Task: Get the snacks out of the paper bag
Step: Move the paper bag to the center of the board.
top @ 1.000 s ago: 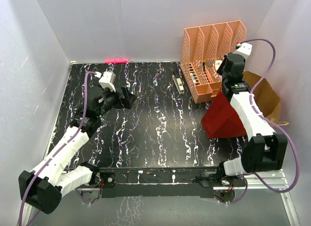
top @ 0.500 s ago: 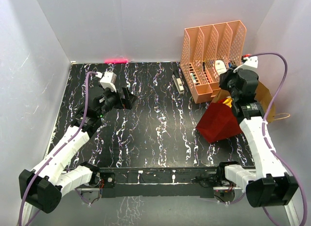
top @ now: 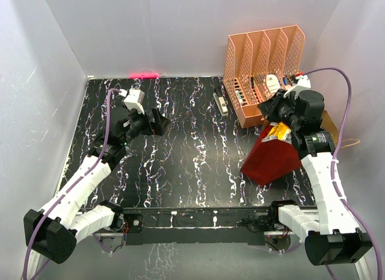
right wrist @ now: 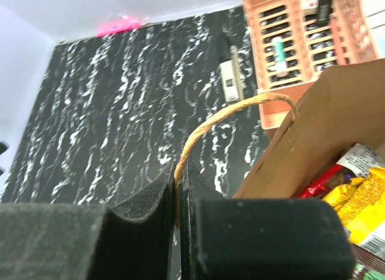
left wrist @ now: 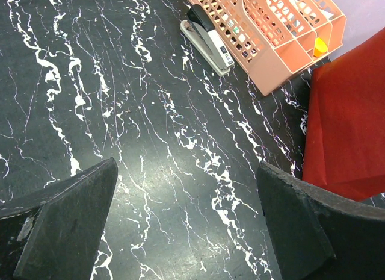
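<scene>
The paper bag (top: 272,158), red outside and brown inside, stands tilted at the right of the table, its mouth turned up toward the rack. Yellow and red snack packets (top: 280,133) show in its mouth; in the right wrist view they sit at the lower right (right wrist: 358,199). My right gripper (right wrist: 182,182) is shut on the bag's brown cord handle (right wrist: 224,116) and holds it up. My left gripper (left wrist: 186,220) is open and empty above the bare table at the left; the bag's red side (left wrist: 349,111) shows at the right of its view.
An orange slotted file rack (top: 261,66) with small items stands at the back right, close behind the bag. A stapler (top: 221,103) lies just left of the rack. White walls close in the black marbled table (top: 180,147).
My right arm has swung forward and down, pulling the bag by its handle. The bag has tipped and shifted toward the front left, and the snacks in its mouth have come into view. Left arm unchanged.
</scene>
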Robot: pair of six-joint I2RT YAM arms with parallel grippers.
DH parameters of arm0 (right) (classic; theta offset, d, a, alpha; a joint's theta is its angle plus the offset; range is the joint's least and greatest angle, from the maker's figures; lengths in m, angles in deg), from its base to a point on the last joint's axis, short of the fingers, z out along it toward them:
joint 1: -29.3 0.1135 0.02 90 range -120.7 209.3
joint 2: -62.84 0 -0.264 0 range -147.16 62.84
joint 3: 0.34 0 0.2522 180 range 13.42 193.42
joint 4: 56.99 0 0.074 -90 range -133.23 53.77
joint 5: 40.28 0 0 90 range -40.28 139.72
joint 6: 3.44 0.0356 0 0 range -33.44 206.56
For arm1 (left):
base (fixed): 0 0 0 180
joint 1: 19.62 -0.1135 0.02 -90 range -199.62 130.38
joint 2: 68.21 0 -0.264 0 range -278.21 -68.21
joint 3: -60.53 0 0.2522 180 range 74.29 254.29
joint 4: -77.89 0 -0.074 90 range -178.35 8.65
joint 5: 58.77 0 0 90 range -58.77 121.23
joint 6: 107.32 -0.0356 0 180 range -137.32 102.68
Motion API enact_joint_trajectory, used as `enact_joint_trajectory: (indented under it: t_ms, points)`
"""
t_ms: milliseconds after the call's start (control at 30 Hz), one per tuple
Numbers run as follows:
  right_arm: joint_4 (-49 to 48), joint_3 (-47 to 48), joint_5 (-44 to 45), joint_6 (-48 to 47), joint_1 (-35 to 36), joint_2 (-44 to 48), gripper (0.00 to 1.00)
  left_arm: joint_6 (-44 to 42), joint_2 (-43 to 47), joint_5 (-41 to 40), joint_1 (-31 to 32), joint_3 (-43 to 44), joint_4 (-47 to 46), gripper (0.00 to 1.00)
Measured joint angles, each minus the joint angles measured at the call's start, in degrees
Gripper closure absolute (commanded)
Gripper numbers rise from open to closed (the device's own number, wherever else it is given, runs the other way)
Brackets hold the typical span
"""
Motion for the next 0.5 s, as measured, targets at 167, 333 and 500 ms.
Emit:
enact_joint_trajectory:
  t_ms: [167, 333, 500]
  points:
    - [2.23, 0.72, -8.17, 1.27, 0.0, 0.94, 0.93, -0.28, 0.0, -0.61, 0.11, 0.0, 0.17, 0.02]
    - [4.33, 1.14, -12.83, 1.92, 0.0, 3.21, 0.93, -0.55, 0.0, -1.31, 0.26, 0.0, 0.72, 0.02]
    - [3.63, 1.16, -20.68, 2.54, 0.0, 4.35, 0.92, -0.92, 0.0, -1.51, 0.26, 0.0, 1.07, 0.02]
